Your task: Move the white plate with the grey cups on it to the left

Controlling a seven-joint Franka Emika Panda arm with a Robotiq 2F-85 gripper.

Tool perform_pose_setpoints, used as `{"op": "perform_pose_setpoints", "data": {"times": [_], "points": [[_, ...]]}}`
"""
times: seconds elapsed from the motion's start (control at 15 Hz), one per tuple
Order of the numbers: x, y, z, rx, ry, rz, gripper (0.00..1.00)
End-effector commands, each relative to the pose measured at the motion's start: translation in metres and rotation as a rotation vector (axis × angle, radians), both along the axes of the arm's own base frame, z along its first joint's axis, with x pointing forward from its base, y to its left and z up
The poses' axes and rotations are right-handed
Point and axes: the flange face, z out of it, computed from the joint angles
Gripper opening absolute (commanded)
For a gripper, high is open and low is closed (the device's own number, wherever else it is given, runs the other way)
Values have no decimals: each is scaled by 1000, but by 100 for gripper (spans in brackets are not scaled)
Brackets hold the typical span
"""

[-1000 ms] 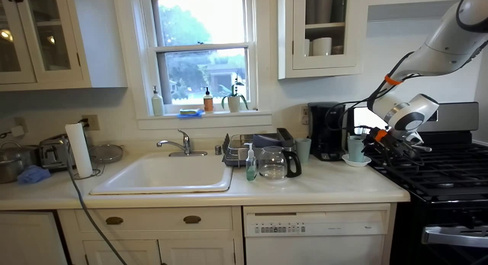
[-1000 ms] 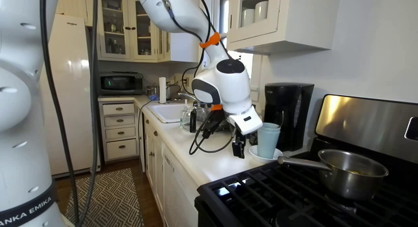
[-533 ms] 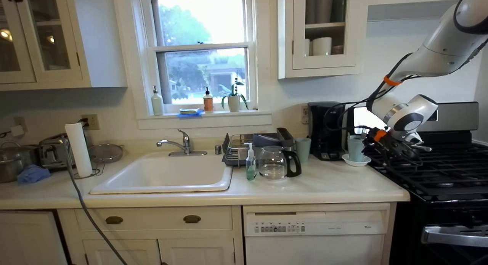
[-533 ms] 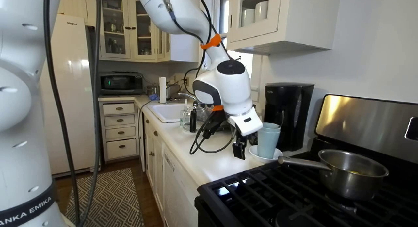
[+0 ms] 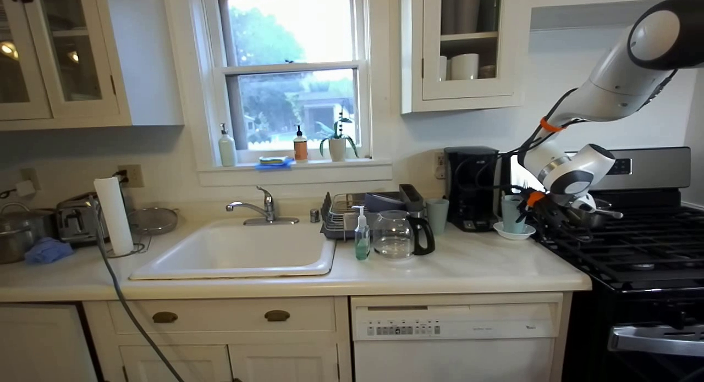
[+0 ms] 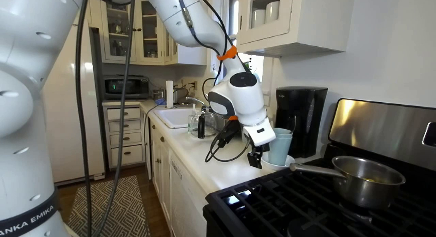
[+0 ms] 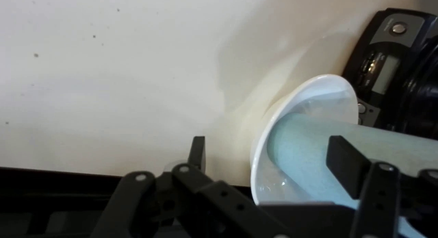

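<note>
Plate [image 5: 512, 236] sits on counter [image 5: 467, 266] beside stove [image 5: 660, 250], nested cups [image 6: 280, 150] upright on it | gripper [image 7: 268, 155] near its rim, jaws well apart, nothing held | done: reach only, seemingly | left: grip, leftward move, release

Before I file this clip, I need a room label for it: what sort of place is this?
A kitchen, probably in a home: there's a white sink, a stove with a saucepan on it, and a black coffee maker.
</note>
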Motion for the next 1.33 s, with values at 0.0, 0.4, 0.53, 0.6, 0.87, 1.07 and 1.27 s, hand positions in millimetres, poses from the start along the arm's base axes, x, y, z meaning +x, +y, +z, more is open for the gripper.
{"op": "perform_pose_setpoints", "data": {"times": [0.0,0.4,0.53,0.6,0.87,1.07,1.27], "points": [[15,-7,-8,-17,-16,-69,64],[22,-18,-15,-26,-32,-132,43],[22,-19,-20,-21,-28,-146,43],[21,-20,-23,-23,-23,-149,42],[19,-22,-32,-14,-19,-172,15],[16,-22,-29,-7,-25,-181,0],[13,-20,-19,2,-41,-183,2]]}}
